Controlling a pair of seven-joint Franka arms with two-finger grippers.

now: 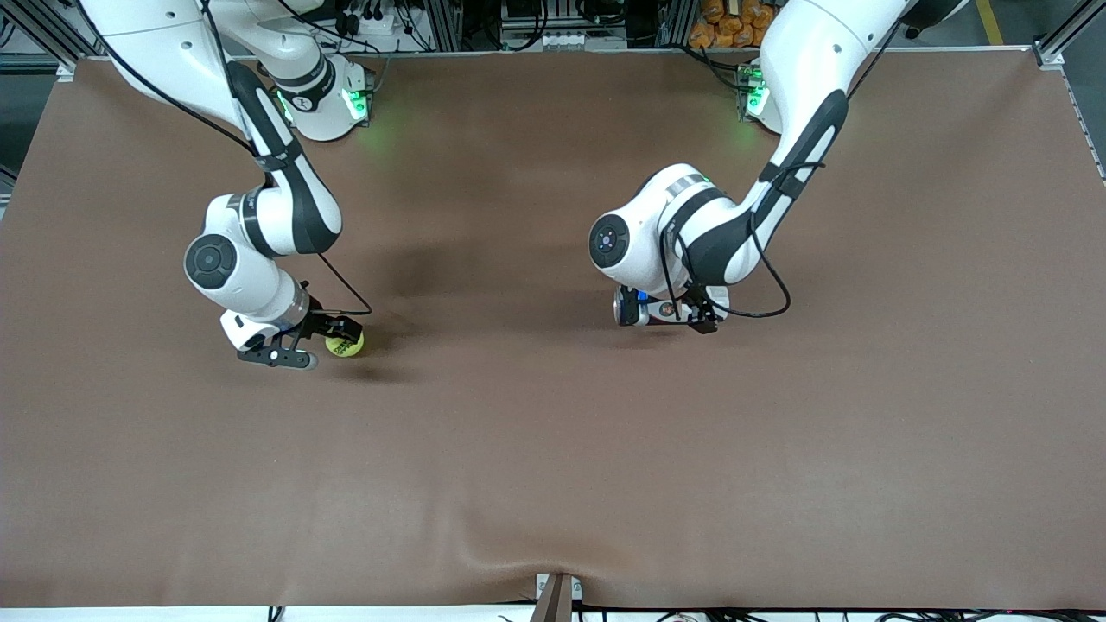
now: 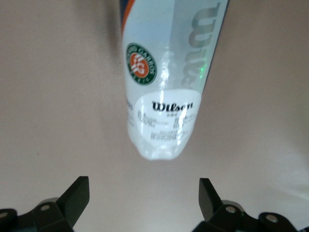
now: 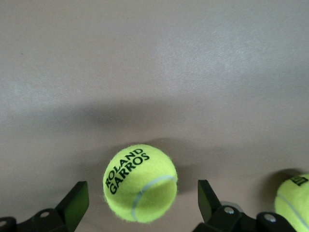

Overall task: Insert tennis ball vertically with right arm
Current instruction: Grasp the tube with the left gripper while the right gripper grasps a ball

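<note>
Brown table [image 1: 553, 484], right gripper [image 3: 140, 203] open around tennis ball [image 3: 140, 182].

Yellow-green tennis ball [image 3: 140, 182], black lettering; clear can [image 2: 166, 77], orange-green logo; brown table [image 1: 553, 449].

I see 2 big white jointed arms, the right arm [image 1: 259, 233] and the left arm [image 1: 717, 225], each with glossy rounded shells and long black panels along the links. Each elbow ends in a round black cap. Thin black cables loop loosely off both forearms. Green lights glow at both bases. The right gripper [image 1: 298, 345] and left gripper [image 1: 704, 315] are matte black, with silver screws showing near the jaws.
</note>
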